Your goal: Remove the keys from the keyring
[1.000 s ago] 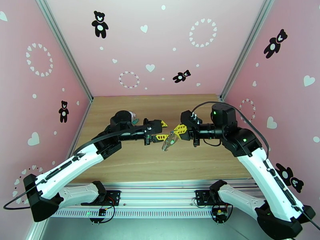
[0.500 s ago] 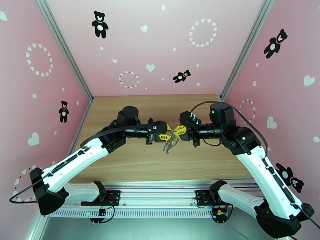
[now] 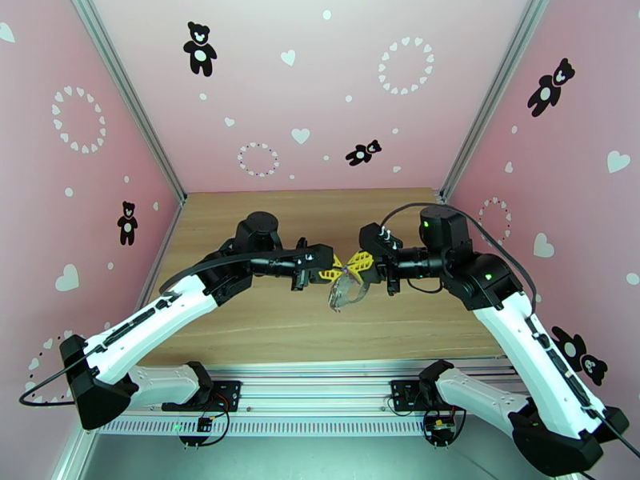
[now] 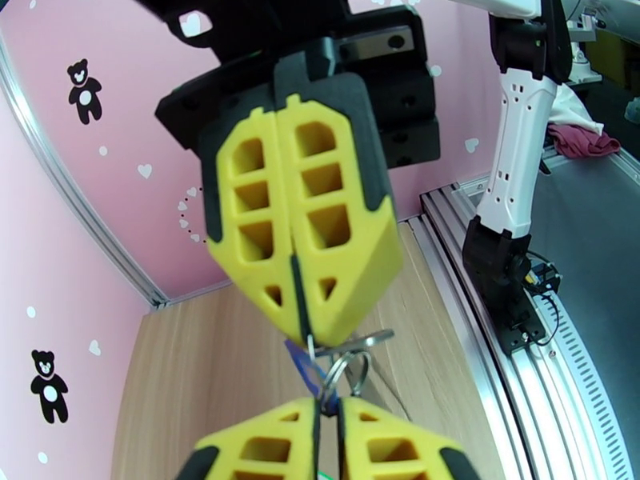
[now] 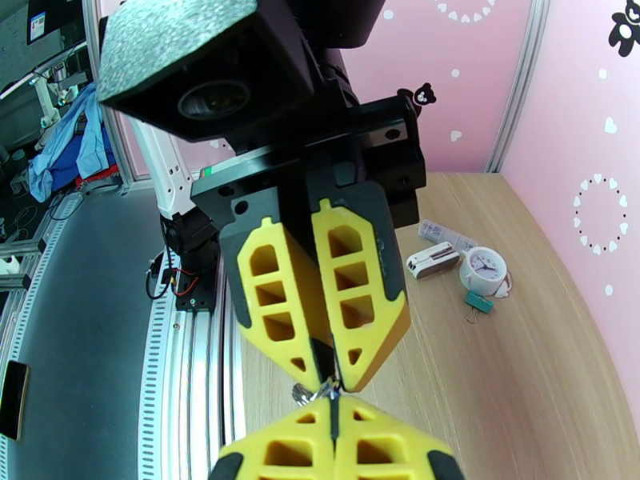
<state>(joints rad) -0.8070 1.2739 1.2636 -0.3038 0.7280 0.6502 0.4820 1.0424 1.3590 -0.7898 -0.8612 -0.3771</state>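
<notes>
Above the middle of the table my two grippers meet tip to tip. The keyring (image 3: 350,290), a flat clear D-shaped holder, hangs under them with its face turned up towards the top camera. My right gripper (image 3: 353,270) is shut on a small metal ring, its yellow fingers (image 4: 296,234) pressed together. Small metal rings (image 4: 353,368) and a blue-tagged key (image 4: 302,363) sit between the two sets of tips. My left gripper (image 4: 328,414) is shut on that blue key, jaws nearly together. In the right wrist view a metal ring (image 5: 314,390) shows between the tips.
A white alarm clock with a teal clip (image 5: 478,303), a small white-and-black piece (image 5: 432,260) and a clear strip (image 5: 445,232) lie on the wooden table (image 3: 264,322) beyond the left arm. Pink walls close three sides; a metal rail (image 3: 320,394) runs along the near edge.
My left gripper moved right to the right gripper's tips and closed there. The hanging keyring swung. The right arm stayed still.
</notes>
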